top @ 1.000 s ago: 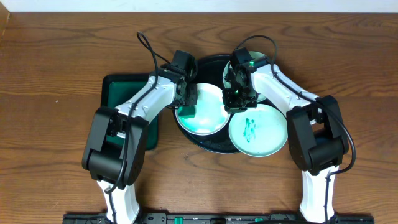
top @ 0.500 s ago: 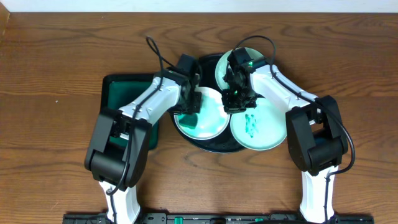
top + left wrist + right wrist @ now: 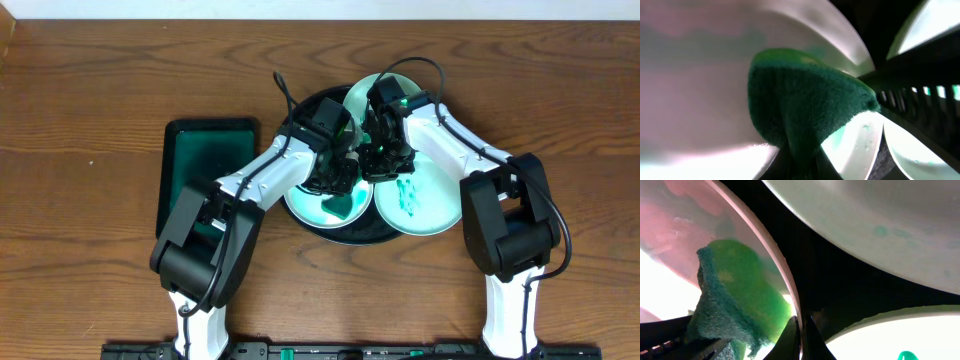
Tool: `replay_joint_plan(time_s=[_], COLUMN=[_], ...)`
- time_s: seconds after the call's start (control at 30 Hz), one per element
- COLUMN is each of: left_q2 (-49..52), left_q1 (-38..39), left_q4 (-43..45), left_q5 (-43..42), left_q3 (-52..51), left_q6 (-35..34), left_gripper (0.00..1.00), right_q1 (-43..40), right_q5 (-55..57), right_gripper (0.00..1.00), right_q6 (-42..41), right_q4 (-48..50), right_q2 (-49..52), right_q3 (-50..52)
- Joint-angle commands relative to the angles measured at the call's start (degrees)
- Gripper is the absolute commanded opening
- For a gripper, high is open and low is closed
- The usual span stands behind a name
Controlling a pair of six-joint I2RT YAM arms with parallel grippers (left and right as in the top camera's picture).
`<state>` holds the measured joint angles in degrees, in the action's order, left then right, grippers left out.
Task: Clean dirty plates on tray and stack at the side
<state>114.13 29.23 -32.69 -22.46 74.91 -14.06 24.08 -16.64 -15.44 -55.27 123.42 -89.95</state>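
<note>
The round black tray holds three plates. My left gripper is shut on a green sponge, pressed onto the front-left plate. That plate looks tilted. My right gripper is shut on its rim, one finger on each side. Touching it on the right, another plate carries a green smear. The back plate is partly covered by the right arm.
A dark green rectangular tray lies left of the black tray with nothing on it. Bare wooden table lies around both trays. The two grippers are side by side above the black tray.
My left arm has swung right, dragging the sponge across the front-left plate from its left edge to its right side. The right gripper has kept its pinch on the rim.
</note>
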Motion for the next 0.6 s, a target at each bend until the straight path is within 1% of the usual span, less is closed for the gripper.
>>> replay_joint_plan(time_s=[0.0, 0.13, 0.27, 0.4, 0.57], left_q2=[1.27, -2.75, -10.4, -18.71, -25.59], left_q1=[-2.1, -3.98, -4.15, -4.39, -6.67], left_q4=[-2.01, -4.83, -7.19, -10.91, -17.59], left_q5=[5.22, 12.44, 21.31, 27.41, 28.55], left_q3=[-1.05, -1.03, -0.66, -0.5, -0.52], left_q6=[-4.46, -4.48, -4.48, -5.53, -8.98], left_gripper=[0.07, 0.07, 0.07, 0.07, 0.07], right_q1=[0.76, 0.76, 0.76, 0.76, 0.79], right_q5=[-1.66, -1.64, -1.64, -1.62, -1.88], right_gripper=[0.01, 0.01, 0.01, 0.01, 0.01], right_q6=[0.94, 0.94, 0.94, 0.98, 2.36], right_q4=[-0.09, 0.0, 0.39, 0.46, 1.55], right_q2=[0.9, 0.9, 0.9, 0.9, 0.72], right_q3=[-0.2, -0.2, -0.2, -0.2, -0.57])
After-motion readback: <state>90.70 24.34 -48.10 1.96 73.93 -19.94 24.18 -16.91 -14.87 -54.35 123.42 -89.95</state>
